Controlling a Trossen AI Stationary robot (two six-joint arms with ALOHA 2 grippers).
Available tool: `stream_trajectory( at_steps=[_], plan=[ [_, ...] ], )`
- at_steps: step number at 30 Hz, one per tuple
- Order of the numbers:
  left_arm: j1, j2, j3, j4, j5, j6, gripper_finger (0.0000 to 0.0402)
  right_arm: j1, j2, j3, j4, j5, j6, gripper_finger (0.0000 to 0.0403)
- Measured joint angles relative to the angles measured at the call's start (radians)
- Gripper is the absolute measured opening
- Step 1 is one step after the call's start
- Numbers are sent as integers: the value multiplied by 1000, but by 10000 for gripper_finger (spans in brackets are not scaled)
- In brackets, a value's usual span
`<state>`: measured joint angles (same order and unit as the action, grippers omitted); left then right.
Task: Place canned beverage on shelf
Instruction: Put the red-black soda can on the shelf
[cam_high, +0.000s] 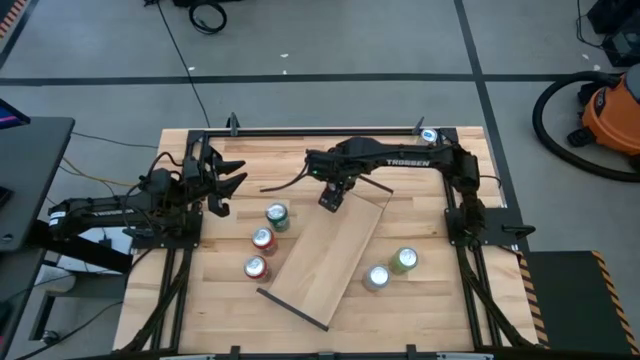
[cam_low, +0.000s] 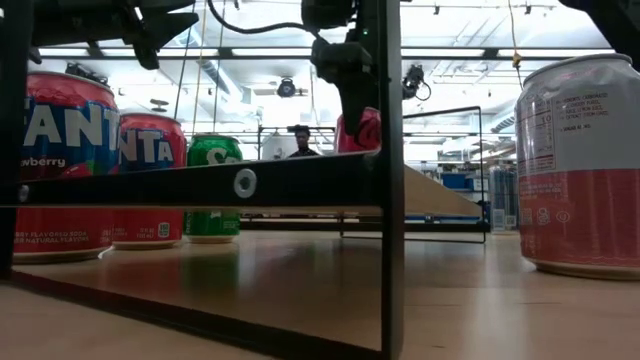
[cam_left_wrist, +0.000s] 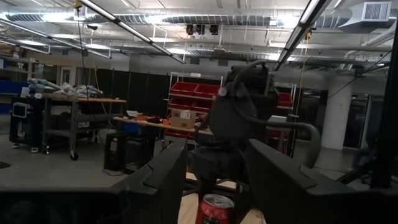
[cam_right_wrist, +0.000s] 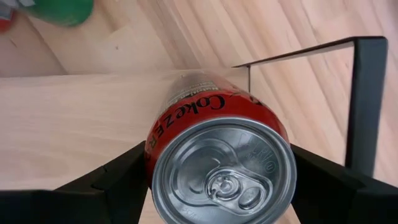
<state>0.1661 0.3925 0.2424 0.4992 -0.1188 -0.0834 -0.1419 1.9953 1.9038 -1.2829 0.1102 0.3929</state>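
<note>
The shelf (cam_high: 330, 255) is a long light-wood board with black wire ends, lying slantwise mid-table. My right gripper (cam_high: 330, 197) is over its far end, shut on a red Coke Zero can (cam_right_wrist: 221, 171); the board (cam_right_wrist: 74, 118) and wire frame (cam_right_wrist: 360, 93) show below it. Whether the can's base touches the board, I cannot tell. The can also shows in the low view (cam_low: 367, 128) and the left wrist view (cam_left_wrist: 214, 210). My left gripper (cam_high: 228, 182) is open and empty at the table's far left, pointing toward the right arm. My right gripper pinches the can's two opposite sides just below its top rim (cam_right_wrist: 154, 155), between its two fingers (cam_right_wrist: 118, 180). The fingers come from above, pointing down. The can stands upright with its silver top up, over the shelf's far end.
Left of the shelf stand a green can (cam_high: 277, 215) and two red cans (cam_high: 263, 238) (cam_high: 255, 267). Right of it stand a silver-topped can (cam_high: 377, 277) and a green can (cam_high: 404, 260). A person (cam_low: 300, 140) shows in the room beyond the table.
</note>
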Motion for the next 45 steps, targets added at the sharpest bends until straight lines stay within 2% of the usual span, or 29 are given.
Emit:
stream_trajectory(
  at_steps=[16, 45],
  plan=[
    [0, 0, 0, 1, 0, 1, 176, -9, 0, 0, -1, -17, -71, 344],
    [0, 0, 0, 2, 0, 1, 176, -8, -4, -2, -1, -91, -56, 351]
  ],
)
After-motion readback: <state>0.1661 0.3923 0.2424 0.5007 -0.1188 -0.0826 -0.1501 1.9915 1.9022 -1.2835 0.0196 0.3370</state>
